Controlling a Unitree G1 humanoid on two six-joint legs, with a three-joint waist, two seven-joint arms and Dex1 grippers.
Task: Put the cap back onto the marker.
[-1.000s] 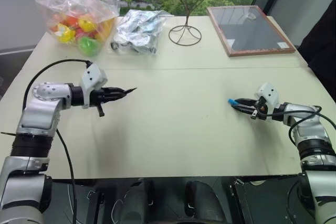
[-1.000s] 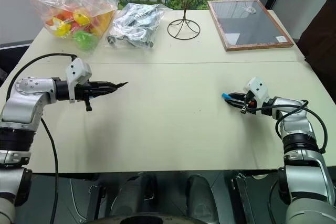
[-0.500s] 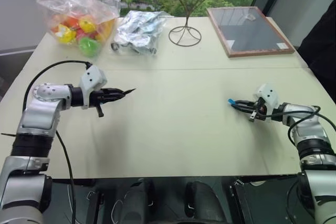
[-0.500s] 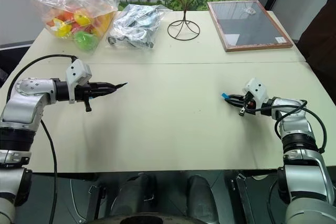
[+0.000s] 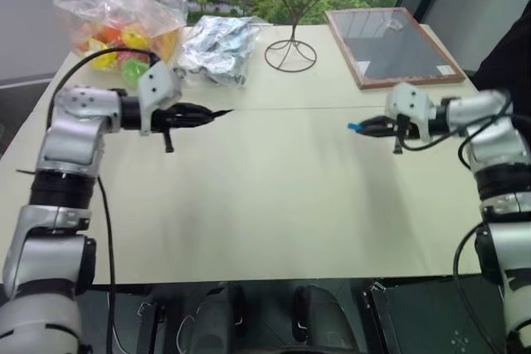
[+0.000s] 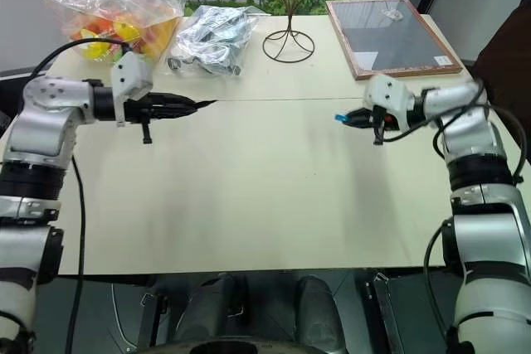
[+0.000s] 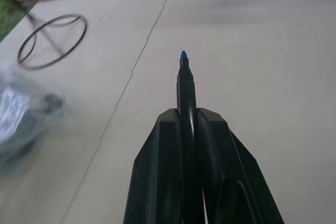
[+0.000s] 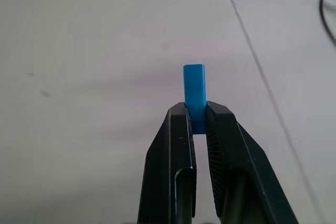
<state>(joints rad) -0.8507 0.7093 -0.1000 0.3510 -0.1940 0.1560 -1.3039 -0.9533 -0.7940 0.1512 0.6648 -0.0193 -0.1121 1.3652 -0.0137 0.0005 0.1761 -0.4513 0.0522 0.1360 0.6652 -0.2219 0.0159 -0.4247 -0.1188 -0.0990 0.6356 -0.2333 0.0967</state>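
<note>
Above the beige table's (image 5: 274, 205) middle, well apart, the left gripper (image 7: 187, 121) pinches the slim, stiff black marker (image 7: 185, 85); the right gripper (image 8: 198, 119) pinches the tiny, light, probably slippery blue plastic cap's (image 8: 195, 90) base.

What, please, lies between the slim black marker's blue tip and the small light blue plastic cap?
Nothing: only bare cream tabletop separates the marker and the cap, as the left eye view shows.

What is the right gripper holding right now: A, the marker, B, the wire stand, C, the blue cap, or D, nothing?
C: the right gripper is shut on the cap, which sticks out past its fingertips, while the marker sits in the left gripper.
</note>
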